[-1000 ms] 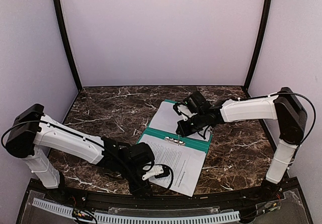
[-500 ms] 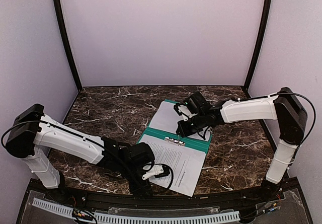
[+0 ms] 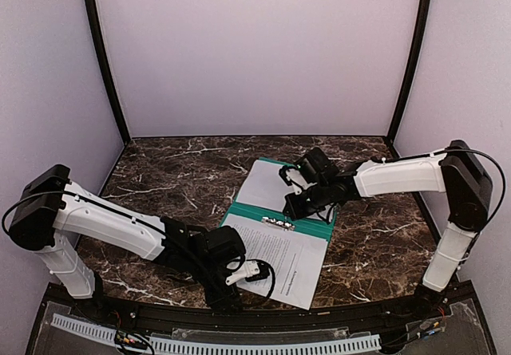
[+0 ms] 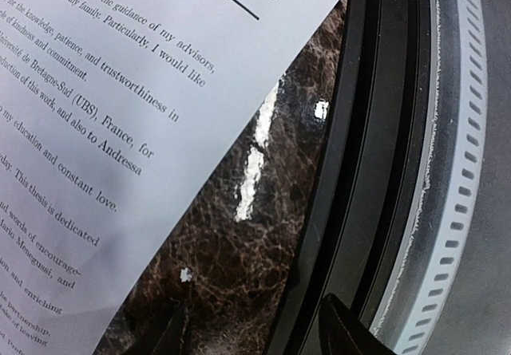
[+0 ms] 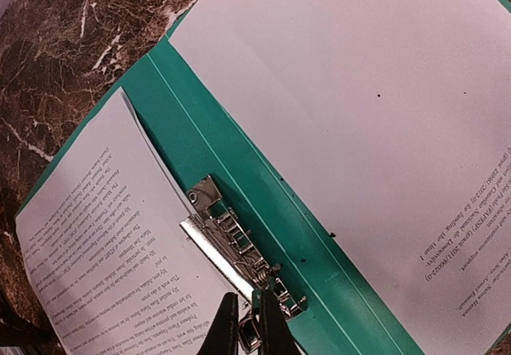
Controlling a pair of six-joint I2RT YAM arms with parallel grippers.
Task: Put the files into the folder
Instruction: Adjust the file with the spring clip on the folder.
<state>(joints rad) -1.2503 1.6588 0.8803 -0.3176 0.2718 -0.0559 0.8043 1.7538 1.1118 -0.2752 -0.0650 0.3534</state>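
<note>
The teal-green folder (image 3: 307, 224) (image 5: 239, 179) lies open mid-table, its metal clip (image 3: 276, 222) (image 5: 227, 235) on the near side of the spine. One of the files, a printed sheet (image 3: 279, 259) (image 5: 104, 235) (image 4: 96, 116), lies on the near half with its top edge at the clip. A second white sheet (image 3: 265, 187) (image 5: 359, 108) covers the far half. My right gripper (image 3: 297, 206) (image 5: 249, 301) is shut on the clip's near end. My left gripper (image 3: 243, 275) (image 4: 255, 323) hovers open over bare marble by the near sheet's corner, with nothing between its fingers.
The dark marble table (image 3: 176, 171) ends at a black front rail (image 4: 375, 132), with a white perforated strip (image 4: 455, 171) beyond it, close to my left gripper. Pale purple walls close in the back and both sides.
My right gripper and forearm have shifted slightly to the right while staying on the clip. The left arm has not visibly moved, but the sheets have turned slightly with the folder.
</note>
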